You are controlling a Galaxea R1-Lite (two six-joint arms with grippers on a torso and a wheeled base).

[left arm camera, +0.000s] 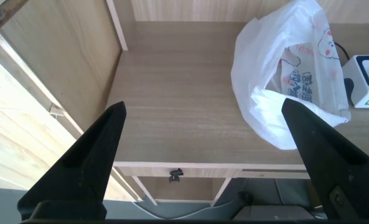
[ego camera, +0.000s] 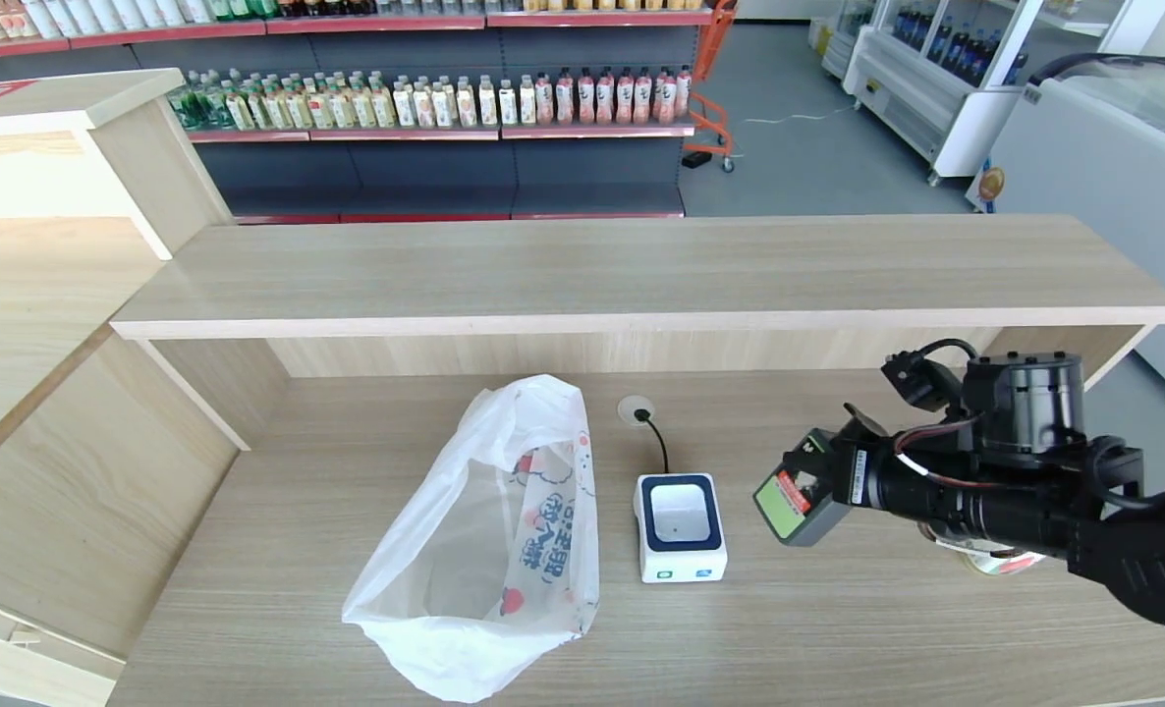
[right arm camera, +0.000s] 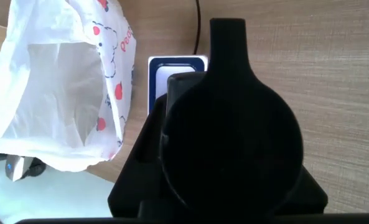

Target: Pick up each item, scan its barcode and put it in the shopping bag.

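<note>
Head view: right fingers clamped on green-labelled box, label angled toward scanner just beside them, probably for the barcode read. Shopping bag gapes left of scanner. Left fingers apart, idle.

On the counter, a translucent white shopping bag with cartoon print lies slumped, mouth open. Just beside it stands a white barcode scanner, its dark-framed window facing up and a black cable attached. Near the scanner, a dark item with a green face is held tilted above the counter in the right gripper.
</note>
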